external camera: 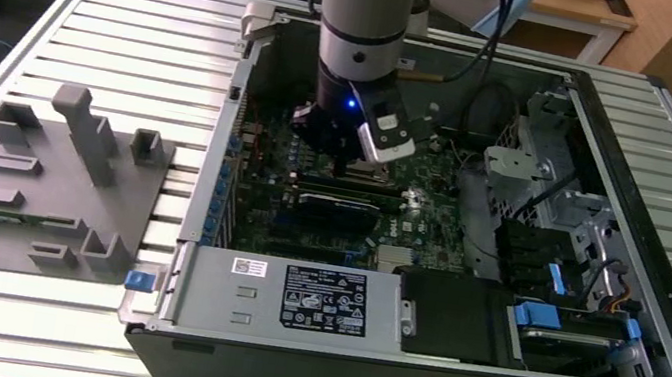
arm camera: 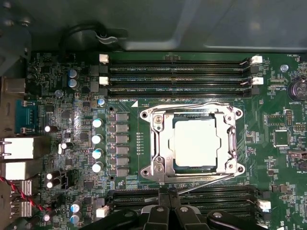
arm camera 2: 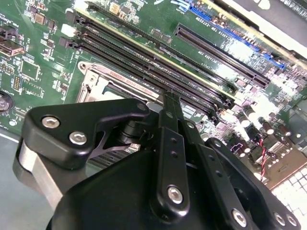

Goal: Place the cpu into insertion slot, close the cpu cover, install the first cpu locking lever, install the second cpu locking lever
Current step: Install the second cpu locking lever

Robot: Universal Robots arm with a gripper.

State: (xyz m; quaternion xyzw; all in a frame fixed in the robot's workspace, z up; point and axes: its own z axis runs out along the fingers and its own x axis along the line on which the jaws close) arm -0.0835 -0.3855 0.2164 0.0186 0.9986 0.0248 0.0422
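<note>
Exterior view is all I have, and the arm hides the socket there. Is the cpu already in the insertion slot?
Observer: Yes. In the first wrist view the cpu lies flat in the insertion slot, silver face up.
Operator: And the cpu cover?
Observer: The cpu cover lies down flat around the chip.
Operator: Where is the gripper?
Observer: The gripper is just outside the cover's edge, at the end of a thin slanted lever.

A slatted metal table [external camera: 132, 25] carries an open computer case [external camera: 417, 363], a grey fixture block [external camera: 39, 192] just beside it.
</note>
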